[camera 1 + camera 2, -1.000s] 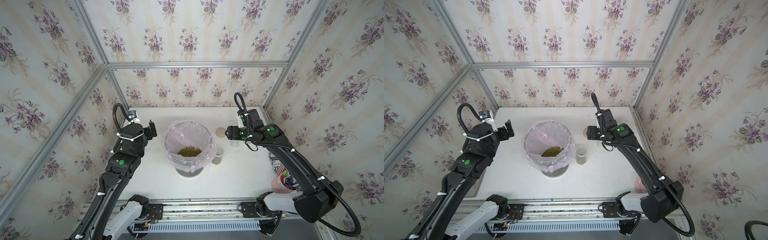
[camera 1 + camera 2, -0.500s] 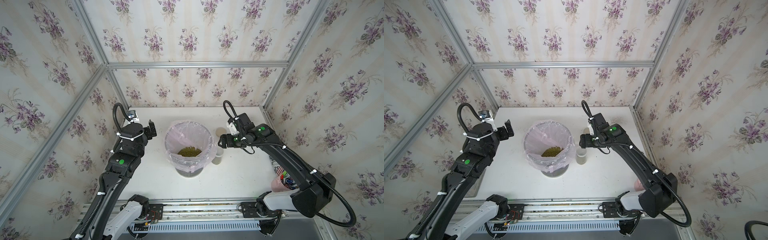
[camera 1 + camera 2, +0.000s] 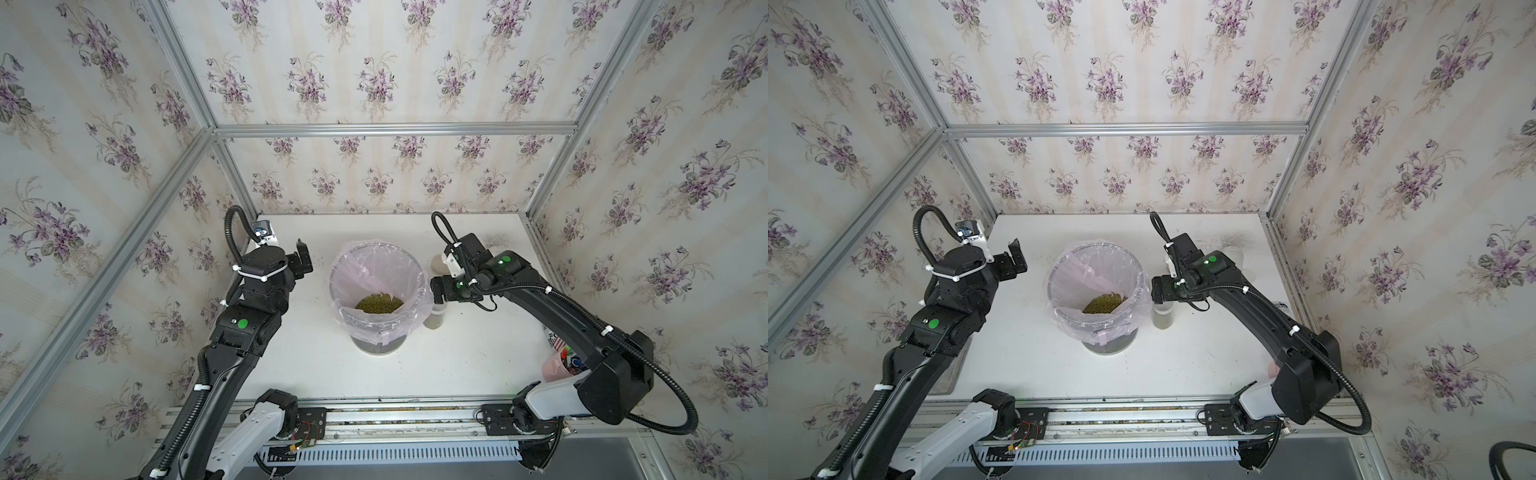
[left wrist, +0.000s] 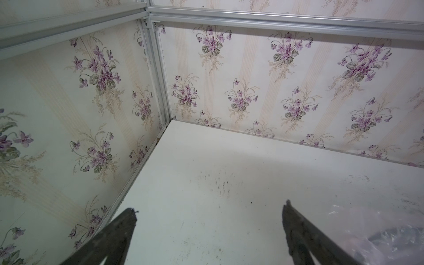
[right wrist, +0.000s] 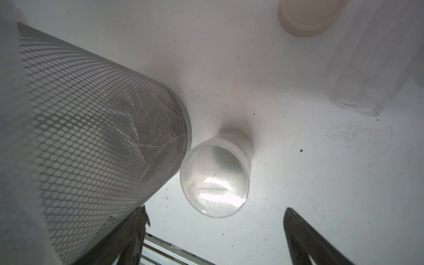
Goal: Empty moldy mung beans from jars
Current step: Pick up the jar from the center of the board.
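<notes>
right gripper (image 5: pixel 215 210) jaws spread | small jar (image 5: pixel 214 181) just ahead between them, untouched | mesh bin (image 5: pixel 91 126) crowds one finger, holds mung beans (image 3: pixel 379 302) | lid (image 5: pixel 309 16), empty jar (image 5: pixel 367 80) beyond | left gripper (image 4: pixel 210 206) jaws spread

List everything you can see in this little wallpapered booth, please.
table: 1, white, scuffed, floor of the booth
mesh bin: 1, grey, table middle, lined with a pink bag
mung beans: one heap, olive-green, inside the bag
small jar: 1, clear, beside the bin on the right arm's side
clear jar: 1, looks empty, farther back on that side
round lid: 1, tan, behind the small jar
pink cup of pens: 1, front corner, partly behind the right arm
printed can: 1, black-and-white, mostly hidden, next to the cup
left hand: open, empty, beside the bin
right hand: open, above the small jar, not gripping
</notes>
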{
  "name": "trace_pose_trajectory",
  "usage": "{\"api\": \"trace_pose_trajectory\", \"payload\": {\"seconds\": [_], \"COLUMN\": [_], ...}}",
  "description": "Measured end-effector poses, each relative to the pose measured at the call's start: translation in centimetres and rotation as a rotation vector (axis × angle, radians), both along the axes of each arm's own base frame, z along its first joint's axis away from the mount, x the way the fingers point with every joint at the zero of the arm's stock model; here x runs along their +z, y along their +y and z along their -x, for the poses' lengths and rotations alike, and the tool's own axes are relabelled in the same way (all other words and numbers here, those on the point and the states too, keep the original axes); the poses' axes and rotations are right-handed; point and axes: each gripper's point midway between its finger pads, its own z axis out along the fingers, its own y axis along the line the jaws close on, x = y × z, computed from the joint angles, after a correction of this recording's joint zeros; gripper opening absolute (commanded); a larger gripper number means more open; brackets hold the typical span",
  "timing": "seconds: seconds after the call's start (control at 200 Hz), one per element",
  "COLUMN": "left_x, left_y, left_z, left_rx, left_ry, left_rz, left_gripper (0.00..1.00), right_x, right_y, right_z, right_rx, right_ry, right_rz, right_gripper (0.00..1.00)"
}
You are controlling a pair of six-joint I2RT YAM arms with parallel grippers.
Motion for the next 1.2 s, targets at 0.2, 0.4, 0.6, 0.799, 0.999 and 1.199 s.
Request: {"api": "trace_pose_trajectory", "payload": {"seconds": [0.2, 0.4, 0.6, 0.799, 0.999, 1.199], "left_x": [-0.2, -0.2, -0.2, -0.2, -0.2, -0.1], "left_y": [0.2, 0.3, 0.3, 0.4, 0.4, 0.6], "left_z": [0.1, 0.2, 0.1, 0.2, 0.2, 0.3], "left_rx": [0.009, 0.015, 0.016, 0.020, 0.025, 0.033], "left_ry": [0.011, 0.010, 0.011, 0.010, 0.010, 0.008], "left_rz": [-0.002, -0.004, -0.002, -0.003, -0.004, -0.003], "left_gripper": [1.00, 1.00, 1.00, 1.00, 1.00, 1.00], "right_x": [-0.6, -1.4, -2.6, -3.4, -4.1, -4.8], "right_y": [0.4, 0.1, 0.4, 1.0, 1.2, 1.1], "right_z": [0.2, 0.1, -0.2, -0.6, -0.6, -0.6], "right_rx": [0.011, 0.001, -0.008, -0.005, 0.003, 0.001], "right_ry": [0.015, 0.023, 0.040, 0.049, 0.056, 0.059], "right_rz": [0.012, 0.042, 0.048, 0.059, 0.086, 0.116], "right_gripper": [0.91, 0.91, 0.91, 0.91, 0.91, 0.91]}}
